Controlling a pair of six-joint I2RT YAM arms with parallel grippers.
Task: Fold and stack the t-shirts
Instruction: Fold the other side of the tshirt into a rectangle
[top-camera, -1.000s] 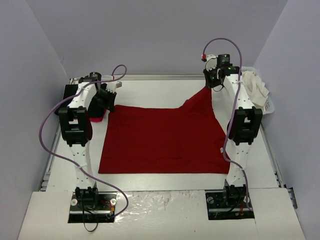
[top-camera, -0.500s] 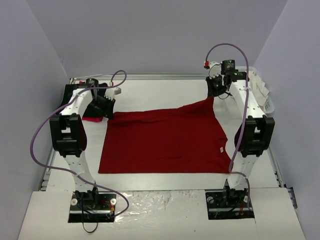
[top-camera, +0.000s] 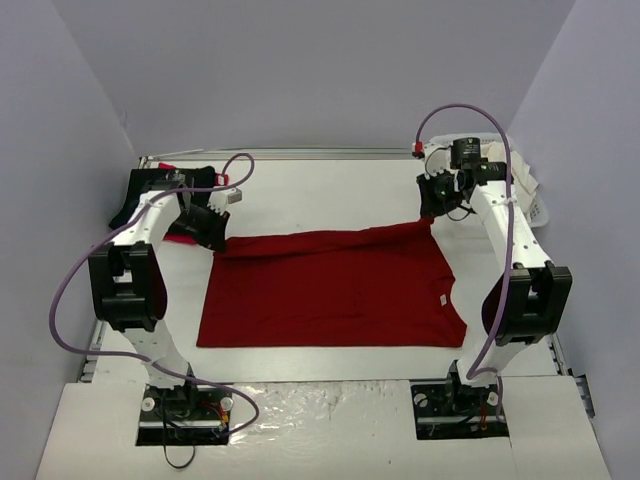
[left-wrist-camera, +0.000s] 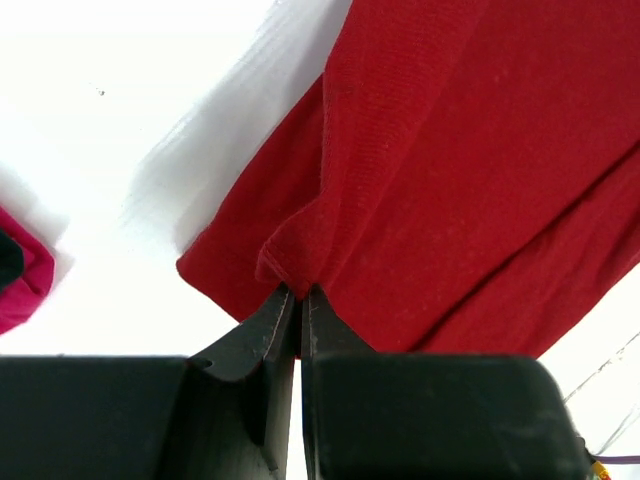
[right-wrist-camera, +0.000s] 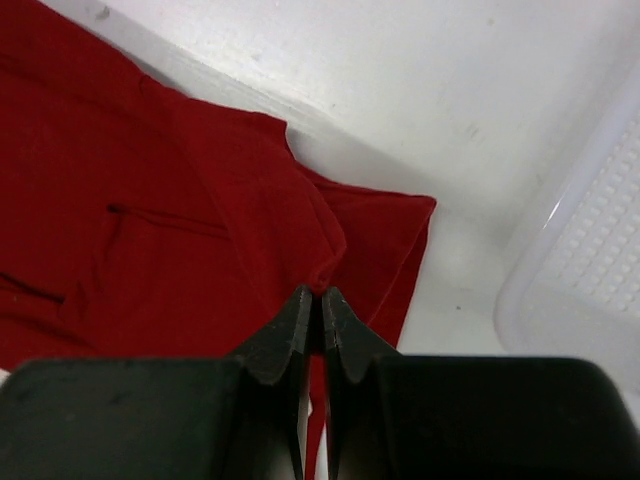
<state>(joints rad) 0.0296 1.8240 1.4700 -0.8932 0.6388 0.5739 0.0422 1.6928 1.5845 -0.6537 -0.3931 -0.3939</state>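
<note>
A dark red t-shirt (top-camera: 330, 290) lies spread on the white table, its far edge lifted and folding toward the front. A small white label (top-camera: 439, 299) shows near its right side. My left gripper (top-camera: 216, 234) is shut on the shirt's far left corner (left-wrist-camera: 290, 262). My right gripper (top-camera: 434, 208) is shut on the far right corner (right-wrist-camera: 322, 268). A black shirt (top-camera: 140, 192) and a pinkish-red one (top-camera: 178, 236) lie at the far left, the pinkish-red one also in the left wrist view (left-wrist-camera: 22, 280). A cream-white shirt (top-camera: 518, 172) lies in the basket.
A white plastic lattice basket (top-camera: 540, 210) stands at the far right edge, its rim close to my right gripper in the right wrist view (right-wrist-camera: 570, 260). Grey walls enclose the table on three sides.
Both grippers have moved toward the front with the shirt's far corners. The far edge now lies lower and folds over the shirt.
</note>
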